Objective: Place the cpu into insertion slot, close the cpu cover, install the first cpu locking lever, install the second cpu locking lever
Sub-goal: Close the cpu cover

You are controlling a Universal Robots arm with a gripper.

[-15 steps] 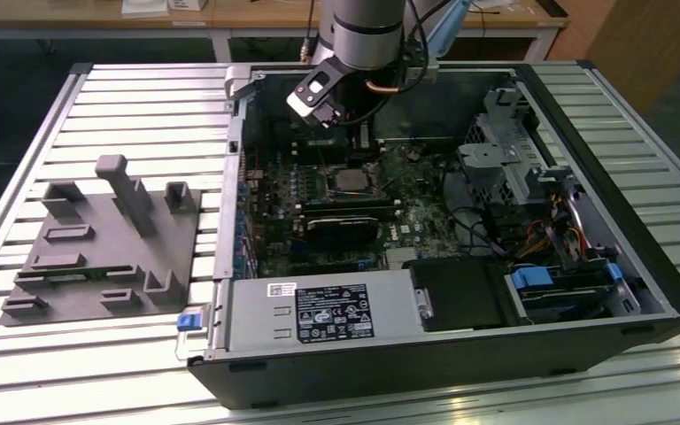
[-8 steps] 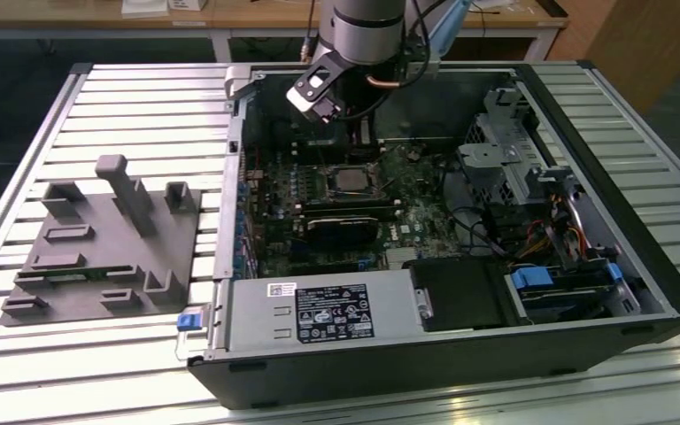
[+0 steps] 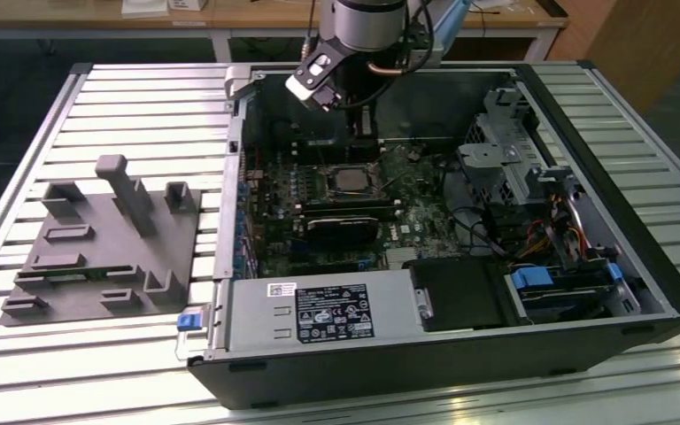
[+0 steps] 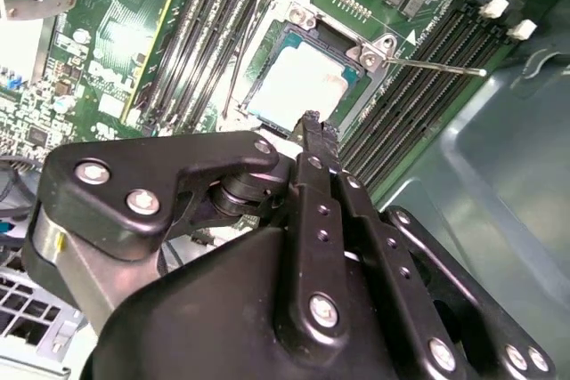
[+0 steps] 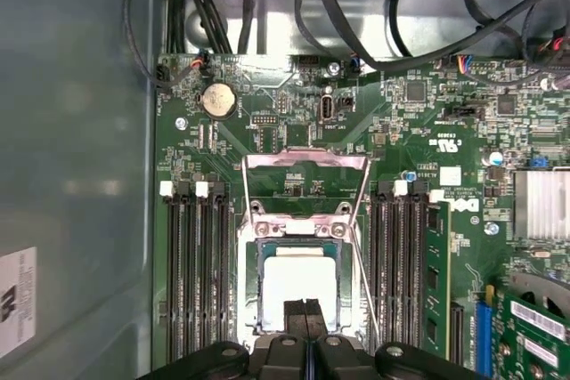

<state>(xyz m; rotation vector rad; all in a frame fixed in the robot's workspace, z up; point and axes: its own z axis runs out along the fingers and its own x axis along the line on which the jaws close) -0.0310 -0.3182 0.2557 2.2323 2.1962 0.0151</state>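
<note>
**CPU seated, cover open, gripper closed over it**

I had the gripper [image 5: 305, 311] poised inside the open computer case [image 3: 435, 376], its two fingers [image 5: 296, 316] pressed together with nothing between them. In both wrist views the tips sat over one edge of the cpu [image 5: 298, 280]; I could not tell whether they touched it. The cpu lay flat in the insertion slot [image 5: 298, 242], pale top up. The cpu cover [image 5: 305, 161] was swung open, away from the slot, and green board showed through its cut-out middle. In the second wrist view a thin locking lever [image 4: 436, 66] stuck out from one corner of the slot and ran free across the black memory slots [image 4: 432, 100].

In the exterior view the slot sat near the middle of the motherboard [image 3: 417, 230], and the arm [image 3: 370, 22] came in from twelve o'clock. A grey moulded fixture [image 3: 104, 248] rested on the slatted desk [image 3: 139, 97] at nine o'clock from the case, just beside it and well apart from the gripper.
</note>
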